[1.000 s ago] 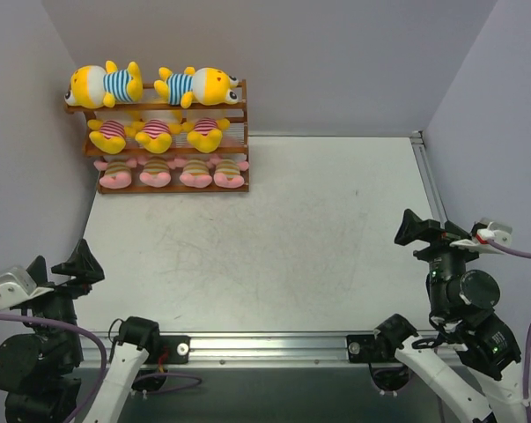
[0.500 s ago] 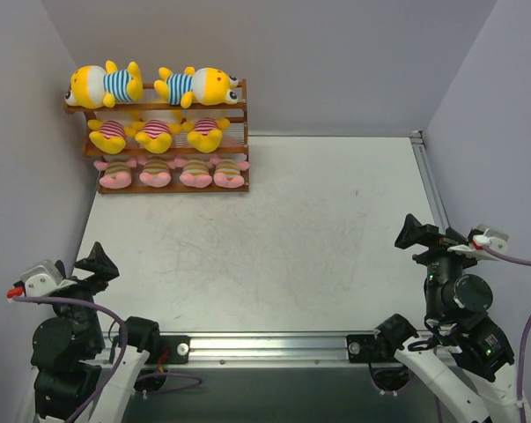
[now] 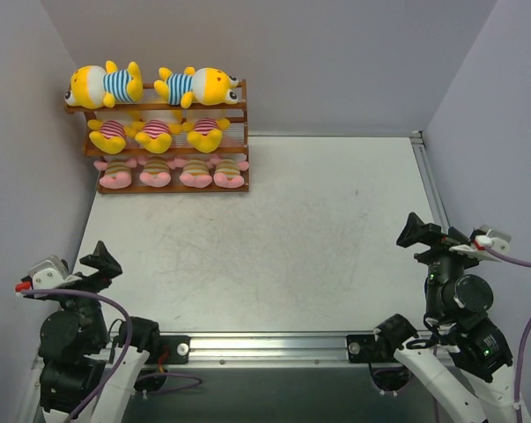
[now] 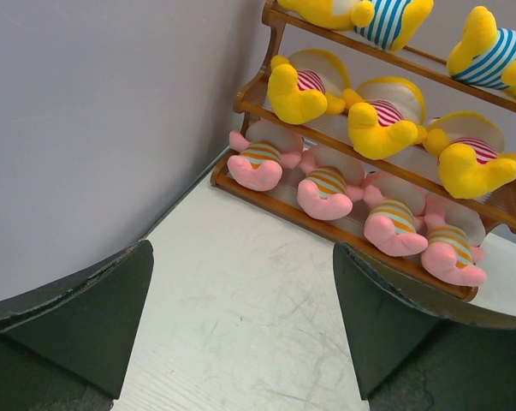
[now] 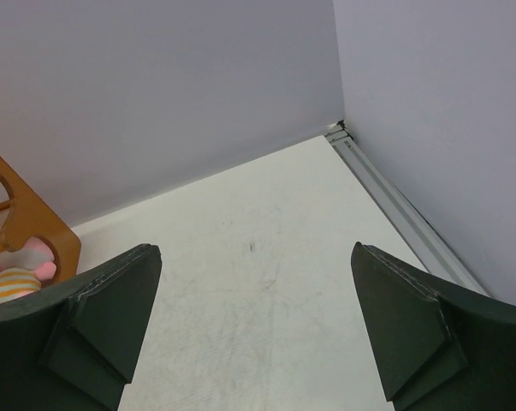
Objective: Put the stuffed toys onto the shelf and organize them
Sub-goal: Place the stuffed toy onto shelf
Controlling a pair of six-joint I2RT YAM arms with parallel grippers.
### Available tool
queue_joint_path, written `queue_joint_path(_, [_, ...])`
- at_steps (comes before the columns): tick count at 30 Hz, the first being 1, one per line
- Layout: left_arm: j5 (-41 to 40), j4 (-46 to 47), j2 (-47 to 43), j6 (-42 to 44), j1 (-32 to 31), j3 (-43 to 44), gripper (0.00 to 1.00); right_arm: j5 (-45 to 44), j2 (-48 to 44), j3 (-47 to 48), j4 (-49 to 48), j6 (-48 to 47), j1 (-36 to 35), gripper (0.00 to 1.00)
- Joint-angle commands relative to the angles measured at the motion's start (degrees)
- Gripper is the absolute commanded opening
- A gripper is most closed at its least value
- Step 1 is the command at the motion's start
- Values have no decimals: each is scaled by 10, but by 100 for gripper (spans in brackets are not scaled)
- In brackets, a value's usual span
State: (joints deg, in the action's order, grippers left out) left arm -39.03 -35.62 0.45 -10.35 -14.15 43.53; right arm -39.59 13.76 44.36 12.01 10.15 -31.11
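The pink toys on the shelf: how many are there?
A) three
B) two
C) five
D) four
D: four pink toys lie side by side along the bottom tier of the shelf, under the yellow ones.

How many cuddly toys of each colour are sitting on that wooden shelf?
On the shelf:
Pink toys in tan-striped shirts, bottom tier: 4
Small yellow toys in pink-striped shirts, middle tier: 3
Bigger yellow toys in blue-striped shirts, top tier: 2
Total: 9
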Motion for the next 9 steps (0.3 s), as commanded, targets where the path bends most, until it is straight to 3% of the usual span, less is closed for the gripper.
queue_joint_path(1, [-5,32,-47,-3,4,-3,94,8,10,-3,-33,-8,11,99])
queue_joint_path(9, [-3,32,-47,-3,8,-5,94,26,15,-5,-37,-10,23,99])
